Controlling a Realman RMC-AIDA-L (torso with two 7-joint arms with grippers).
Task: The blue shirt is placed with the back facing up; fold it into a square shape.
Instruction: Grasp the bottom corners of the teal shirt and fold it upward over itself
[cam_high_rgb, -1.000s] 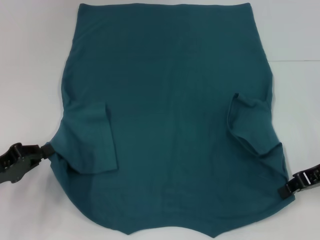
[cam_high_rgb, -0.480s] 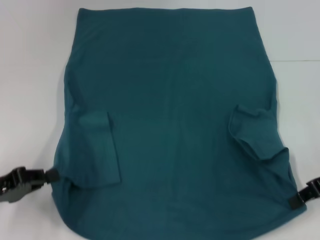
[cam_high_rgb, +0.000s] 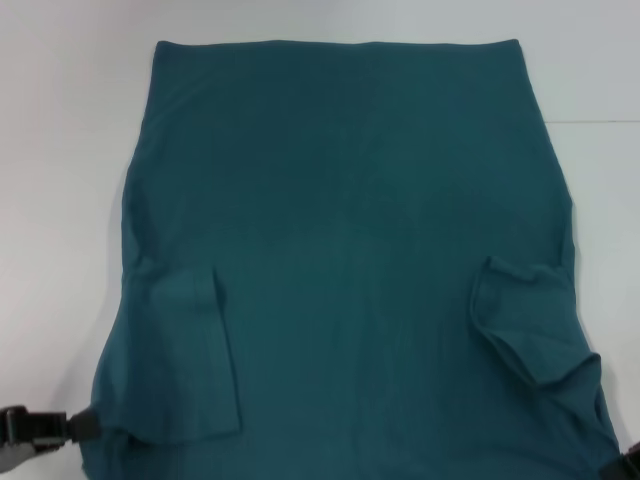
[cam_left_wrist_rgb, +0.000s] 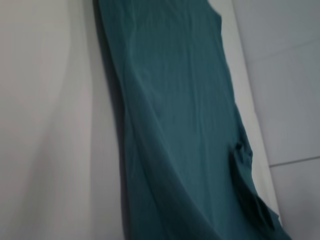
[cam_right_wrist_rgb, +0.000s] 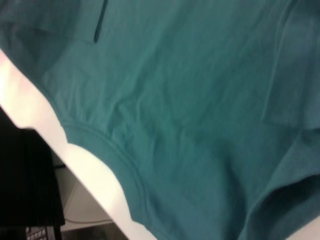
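Near both lower corners, jaws apparently pinch the blue shirt (cam_high_rgb: 350, 250); only the right wrist view shows its collar (cam_right_wrist_rgb: 107, 150).

The blue shirt (cam_high_rgb: 350, 250) is one plain dark teal-blue on the side that shows, with no print and no stripes, and its folded sleeves at 8 o'clock and 4 o'clock are the same colour. My left gripper (cam_high_rgb: 85, 427) at 8 o'clock is black, and so is the bit of my right gripper (cam_high_rgb: 628, 466) at 4 o'clock. The table (cam_high_rgb: 70, 120) under the shirt is plain white.
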